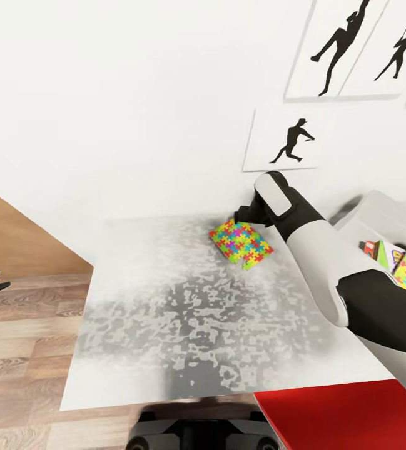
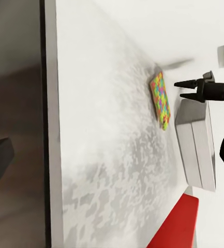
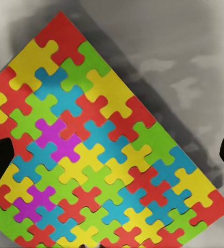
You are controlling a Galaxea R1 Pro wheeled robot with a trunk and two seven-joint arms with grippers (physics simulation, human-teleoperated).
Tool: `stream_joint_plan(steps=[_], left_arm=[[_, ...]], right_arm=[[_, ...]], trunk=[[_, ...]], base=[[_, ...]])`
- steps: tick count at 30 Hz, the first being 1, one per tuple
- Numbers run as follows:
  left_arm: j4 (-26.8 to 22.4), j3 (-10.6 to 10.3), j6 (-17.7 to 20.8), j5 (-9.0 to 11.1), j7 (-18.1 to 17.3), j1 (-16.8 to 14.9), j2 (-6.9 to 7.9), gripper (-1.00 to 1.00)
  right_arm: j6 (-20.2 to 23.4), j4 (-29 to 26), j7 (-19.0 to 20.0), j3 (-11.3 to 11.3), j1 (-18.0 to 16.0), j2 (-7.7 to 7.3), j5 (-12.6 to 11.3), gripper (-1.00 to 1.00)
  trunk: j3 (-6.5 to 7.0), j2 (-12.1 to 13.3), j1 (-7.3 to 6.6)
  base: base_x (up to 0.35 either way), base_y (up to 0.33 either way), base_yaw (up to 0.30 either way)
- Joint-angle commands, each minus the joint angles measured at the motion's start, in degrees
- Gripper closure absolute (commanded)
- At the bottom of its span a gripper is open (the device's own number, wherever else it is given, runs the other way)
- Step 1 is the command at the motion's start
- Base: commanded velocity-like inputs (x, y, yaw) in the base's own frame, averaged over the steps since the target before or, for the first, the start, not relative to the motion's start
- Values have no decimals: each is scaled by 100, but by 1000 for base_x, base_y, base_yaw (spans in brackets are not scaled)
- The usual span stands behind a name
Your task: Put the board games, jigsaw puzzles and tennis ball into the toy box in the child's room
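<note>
the right gripper [image 2: 180,89], its two black fingers open and holding nothing, hung just over the thin flat many-coloured jigsaw puzzle [image 1: 241,243] on the grey speckled table [image 1: 165,312].

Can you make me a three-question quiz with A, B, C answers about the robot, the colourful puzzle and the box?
1. Where is the jigsaw puzzle lying?
A. on the table
B. on the floor
C. on a chair

2. How many sports-silhouette prints with a whole figure hang on the wall?
A. one
B. three
C. six

3. How is the right gripper?
A. open beside the puzzle
C. shut on a ball
B. shut on the puzzle

Answers: 1 A, it lies flat on the mottled grey top. 2 B, three black figures show in the head view. 3 A, the left wrist view shows its fingers apart beside the puzzle, next to the toy box.
</note>
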Motion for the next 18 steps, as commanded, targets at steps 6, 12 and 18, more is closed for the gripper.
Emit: stream_joint_plan(steps=[6,12,18], left_arm=[[0,-6,60,2,-21,-3,3,-100],[0,-6,59,2,-21,-3,3,-100],[0,-6,60,2,-21,-3,3,-100]], right_arm=[[10,-7,-55,26,1,-42,-58,-100],[10,-22,-55,28,6,-64,-59,-100],[10,-25,-55,34,16,-66,-61,-100]], trunk=[[-11,-10,3],[-11,-10,3],[-11,-10,3]], base=[[0,0,0],[0,0,0],[0,0,0]])
